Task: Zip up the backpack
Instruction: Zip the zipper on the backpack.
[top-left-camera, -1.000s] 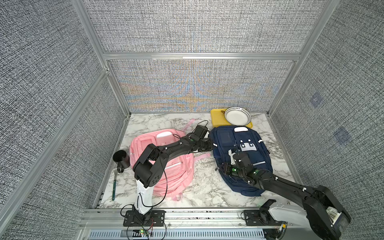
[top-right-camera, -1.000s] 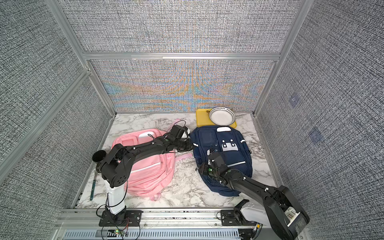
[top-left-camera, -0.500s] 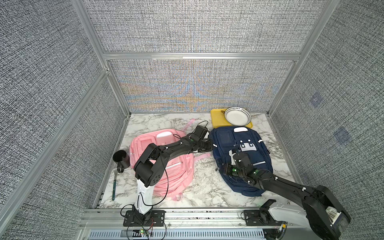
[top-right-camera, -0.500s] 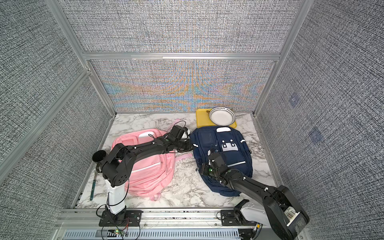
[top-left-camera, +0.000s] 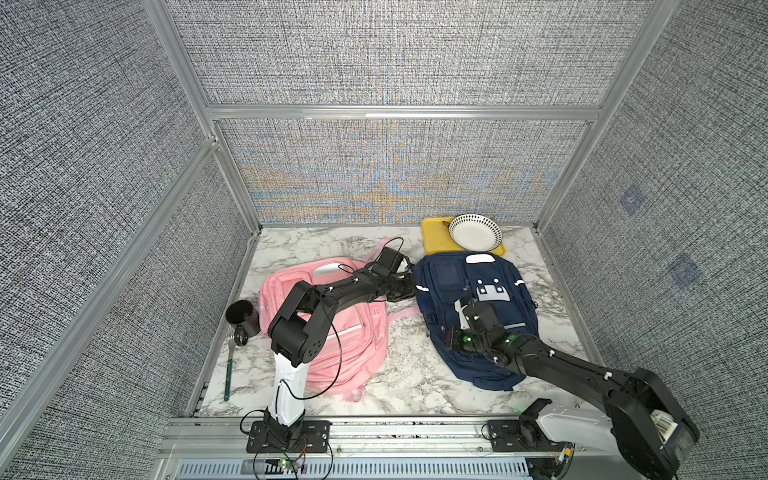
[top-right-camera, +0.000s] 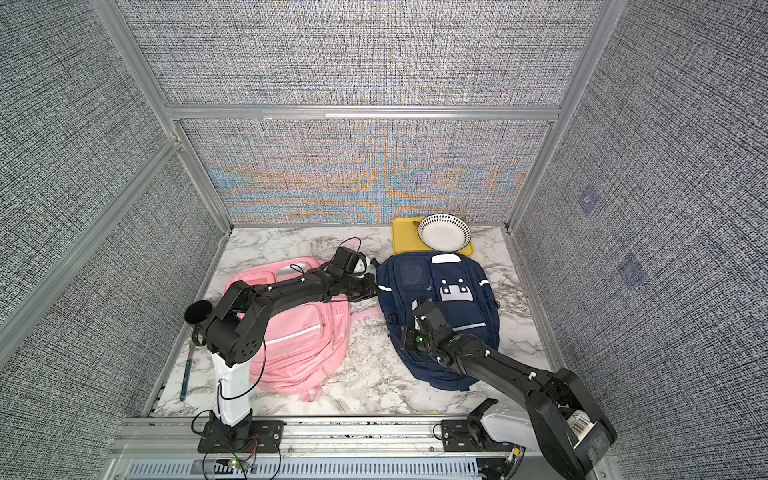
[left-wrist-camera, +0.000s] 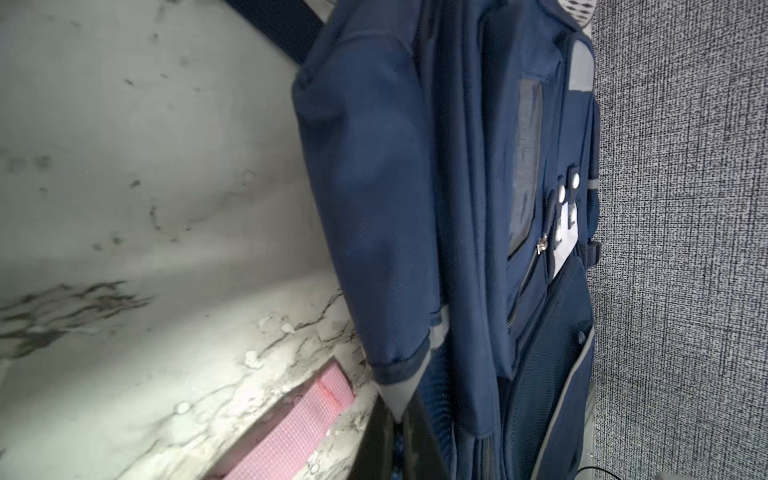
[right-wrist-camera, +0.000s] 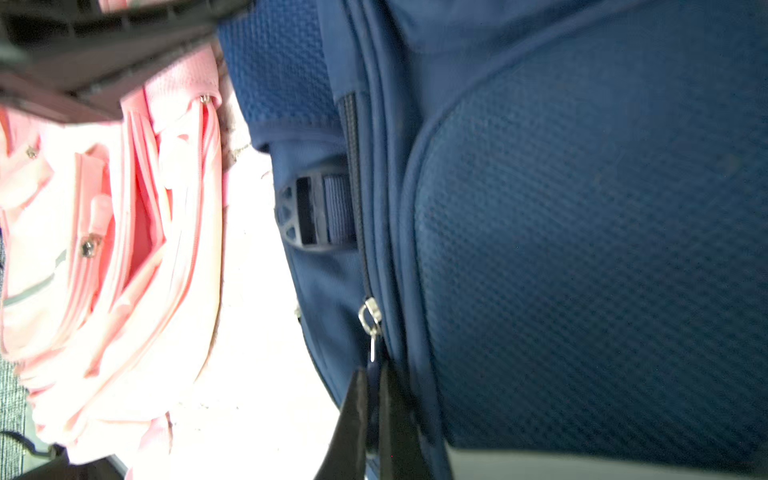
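Note:
The navy backpack (top-left-camera: 444, 276) (top-right-camera: 409, 274) lies flat at the right of the marble table. My left gripper (top-left-camera: 409, 286) (top-right-camera: 374, 289) is at its upper left edge. In the left wrist view this gripper (left-wrist-camera: 399, 419) is shut on a pale tab (left-wrist-camera: 397, 390) at the hem of the navy side pocket (left-wrist-camera: 374, 187). My right gripper (top-left-camera: 448, 332) (top-right-camera: 402, 332) sits at the bag's lower left side. In the right wrist view it (right-wrist-camera: 372, 374) is shut on the dark pull below the silver zipper slider (right-wrist-camera: 370, 316).
A pink backpack (top-left-camera: 332, 332) lies under the left arm, its strap (left-wrist-camera: 291, 428) close to the navy bag. A dotted bowl (top-left-camera: 476, 232) rests on a yellow board (top-left-camera: 432, 237) at the back. At the left edge are a black cup (top-left-camera: 242, 318) and a teal-handled fork (top-left-camera: 227, 374).
The right gripper has shut on the zipper pull. The left arm has moved a little to the left, drawing the navy bag's edge with it, and the left grip is unchanged.

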